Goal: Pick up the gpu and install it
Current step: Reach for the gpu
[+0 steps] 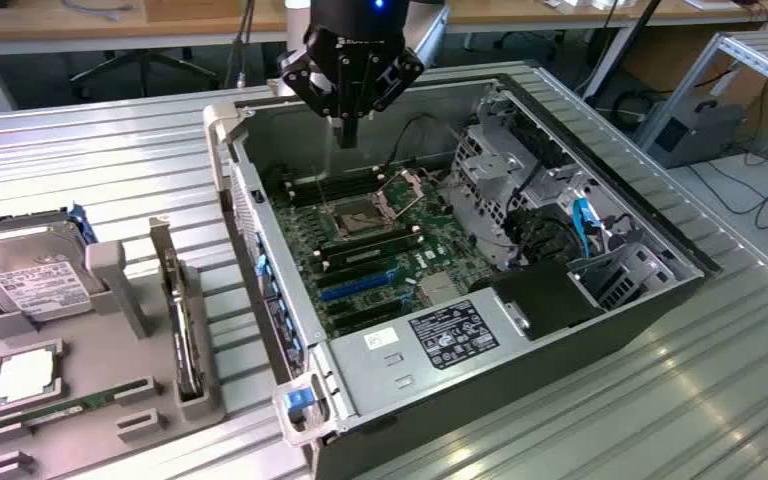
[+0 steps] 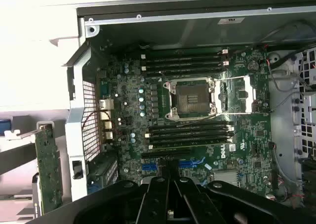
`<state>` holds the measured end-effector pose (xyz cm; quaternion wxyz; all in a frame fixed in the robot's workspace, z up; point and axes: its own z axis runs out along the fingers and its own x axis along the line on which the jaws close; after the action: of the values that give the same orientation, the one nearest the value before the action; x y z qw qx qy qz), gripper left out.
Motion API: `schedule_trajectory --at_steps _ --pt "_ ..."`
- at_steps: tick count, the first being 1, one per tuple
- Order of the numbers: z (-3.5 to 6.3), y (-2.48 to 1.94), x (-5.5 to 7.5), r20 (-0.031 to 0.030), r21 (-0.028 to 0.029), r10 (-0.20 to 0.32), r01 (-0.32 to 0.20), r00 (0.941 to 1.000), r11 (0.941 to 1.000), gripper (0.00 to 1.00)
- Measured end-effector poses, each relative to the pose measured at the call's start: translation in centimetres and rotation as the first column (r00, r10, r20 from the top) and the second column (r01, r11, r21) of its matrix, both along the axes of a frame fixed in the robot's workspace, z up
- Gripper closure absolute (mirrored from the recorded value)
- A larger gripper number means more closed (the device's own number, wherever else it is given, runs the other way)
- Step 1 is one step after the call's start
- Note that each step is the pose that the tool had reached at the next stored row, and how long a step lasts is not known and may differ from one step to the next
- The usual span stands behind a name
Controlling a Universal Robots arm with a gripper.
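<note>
The gpu [image 1: 179, 315] stands on its edge in a grey holder [image 1: 117, 345] beside the open computer case [image 1: 240, 170], at the exterior view's left. In the wrist view the gpu [image 2: 48, 170] shows as a green board with a silvery bracket, outside the case wall. My gripper [image 1: 345, 132] hangs over the far end of the case, above the motherboard [image 1: 371, 245], well away from the gpu. Its fingers [image 2: 159, 194] are shut together with nothing between them. Blue expansion slots [image 2: 190, 163] lie just ahead of the fingertips.
The holder also carries a silver hard drive [image 1: 24, 275], a processor [image 1: 24, 378] and a green memory stick [image 1: 71, 408]. Inside the case are the open processor socket [image 2: 191, 98], drive cages [image 1: 491, 190], cables and a power supply [image 1: 458, 335]. Ribbed metal table all around.
</note>
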<state>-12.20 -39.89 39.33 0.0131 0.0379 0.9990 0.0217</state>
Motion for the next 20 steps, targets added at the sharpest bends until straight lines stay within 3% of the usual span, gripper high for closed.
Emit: schedule_trajectory --at_steps 7,12,20 --pt "0.0 0.0 0.0 0.0 0.0 0.0 0.0 1.0 1.0 0.89" --pt "-0.01 0.0 -1.5 0.0 0.0 0.0 0.0 1.0 1.0 0.89" --pt "-0.01 0.0 -2.7 0.0 0.0 0.0 0.0 1.0 1.0 0.89"
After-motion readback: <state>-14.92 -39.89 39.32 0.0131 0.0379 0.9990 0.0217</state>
